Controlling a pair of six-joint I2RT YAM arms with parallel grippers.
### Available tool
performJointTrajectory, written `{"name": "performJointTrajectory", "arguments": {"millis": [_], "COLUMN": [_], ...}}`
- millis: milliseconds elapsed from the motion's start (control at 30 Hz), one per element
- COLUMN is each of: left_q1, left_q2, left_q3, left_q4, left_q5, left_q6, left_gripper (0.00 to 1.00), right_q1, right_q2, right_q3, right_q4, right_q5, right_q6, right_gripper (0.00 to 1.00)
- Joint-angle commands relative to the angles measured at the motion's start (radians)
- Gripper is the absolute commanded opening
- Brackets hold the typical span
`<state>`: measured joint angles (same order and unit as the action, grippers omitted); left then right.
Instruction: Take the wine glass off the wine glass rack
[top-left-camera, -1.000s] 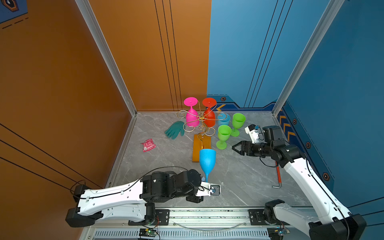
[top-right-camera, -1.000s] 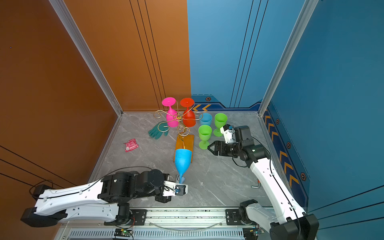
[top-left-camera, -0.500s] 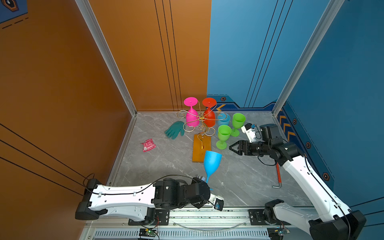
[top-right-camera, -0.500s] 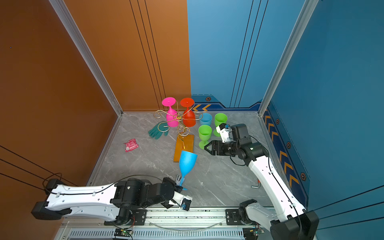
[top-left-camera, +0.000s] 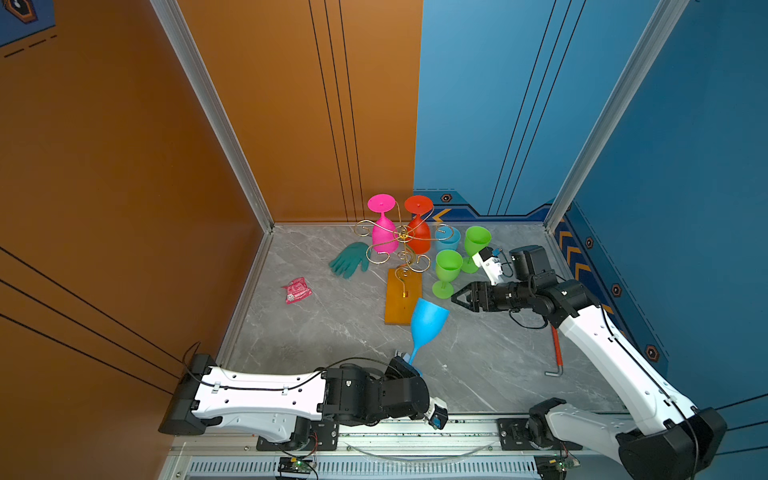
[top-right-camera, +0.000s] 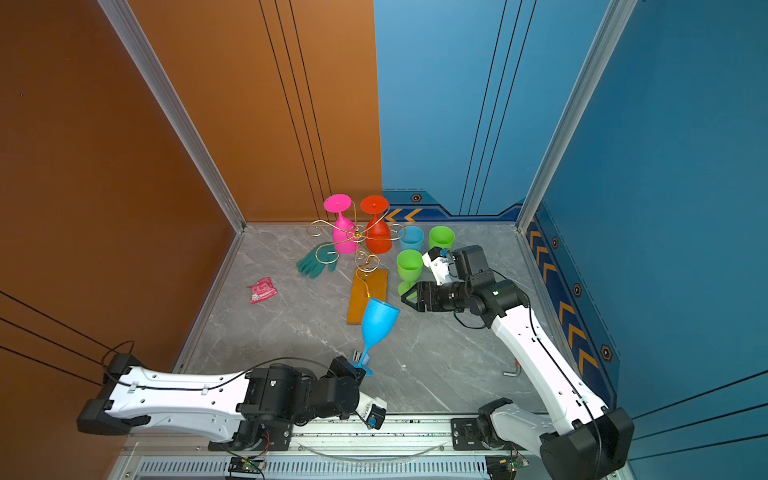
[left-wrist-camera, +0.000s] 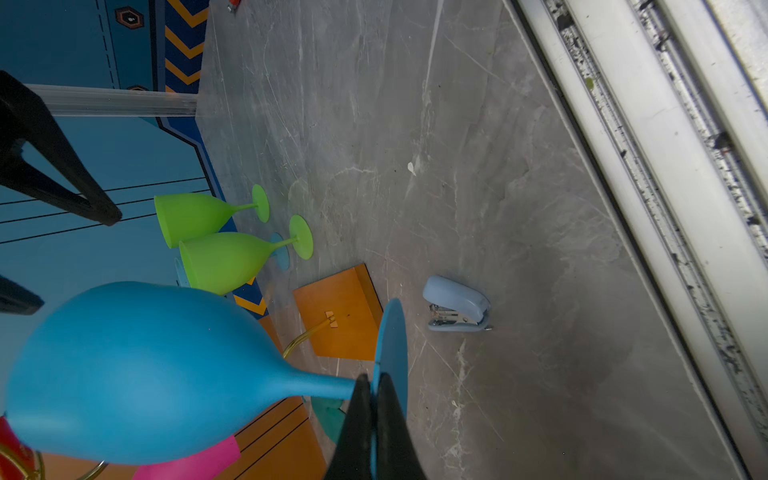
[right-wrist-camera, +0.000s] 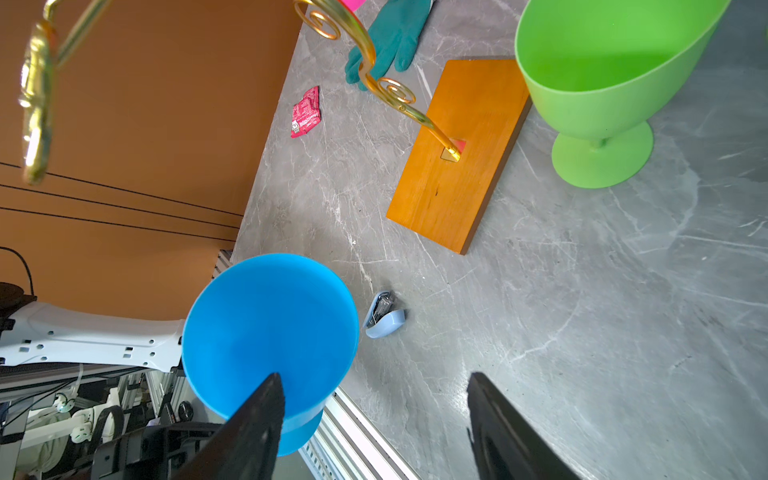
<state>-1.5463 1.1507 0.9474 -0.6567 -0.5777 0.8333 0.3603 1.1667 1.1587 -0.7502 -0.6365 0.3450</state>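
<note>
The left gripper (left-wrist-camera: 372, 380) is pinched on the flat foot of the blue glass (left-wrist-camera: 137, 374), one black finger (left-wrist-camera: 360, 415) on each face of the disc. In both top views it sits low, near the middle of the tabletop's front edge (top-left-camera: 405, 359), (top-right-camera: 359, 365). The blue glass (top-left-camera: 428, 322) is off the rack and tilted, with its open bowl leaning up and away from the gripper; the foot is held clear of the tabletop. The right gripper (right-wrist-camera: 374, 376) has its jaws spread wide with nothing between them. In a top view it hangs (top-left-camera: 459, 297) just beside the foot of the nearer green glass (top-left-camera: 448, 266) and points toward the blue bowl, apart from it. A small stapler (left-wrist-camera: 455, 305) lies on the tabletop (left-wrist-camera: 519, 208) near the blue glass's foot. The rack (top-left-camera: 403, 237) stands toward the middle of the back edge on its wooden base (top-left-camera: 403, 297). The pink glass (top-left-camera: 384, 237) and red glass (top-left-camera: 417, 237) hang from it upside down. Beside it on the right stand a pale blue glass (top-left-camera: 448, 240) and a second green glass (top-left-camera: 477, 239), both upright. A teal glove (top-left-camera: 351, 259) lies left of the rack, a pink packet (top-left-camera: 297, 289) near the left edge, and a red-handled tool (top-left-camera: 557, 353) near the right edge.
</note>
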Motion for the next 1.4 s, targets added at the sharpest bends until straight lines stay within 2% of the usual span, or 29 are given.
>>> {"name": "performJointTrajectory", "arguments": {"millis": [0,300,333,567,1100,1367], "left_q1": [-0.022,-0.03,-0.031,-0.034,-0.04,-0.039], "left_q2": [0.001,0.015,0.017,0.018,0.035,0.035], "left_q3": [-0.027,-0.062,-0.067,-0.101,-0.149,-0.163], "left_q4": [0.036,0.086,0.094,0.166,0.244,0.258], "left_q5": [-0.077,-0.139,-0.172,-0.223,-0.29,-0.306], "left_q6": [0.061,0.125,0.134,0.227,0.317,0.331], "left_gripper": [0.0,0.0,0.0,0.0,0.0,0.0], "right_q1": [0.01,0.038,0.041,0.058,0.067,0.068], "right_q2": [0.02,0.049,0.051,0.062,0.071,0.071], "right_q3": [0.03,0.036,0.036,0.034,0.029,0.023], "right_q4": [-0.024,-0.023,-0.023,-0.023,-0.02,-0.02], "right_q5": [-0.029,-0.046,-0.044,-0.048,-0.072,-0.077], "right_q6": [0.002,0.014,0.015,0.017,0.019,0.017], "right_gripper": [0.69,0.63,0.62,0.56,0.24,0.15]}}
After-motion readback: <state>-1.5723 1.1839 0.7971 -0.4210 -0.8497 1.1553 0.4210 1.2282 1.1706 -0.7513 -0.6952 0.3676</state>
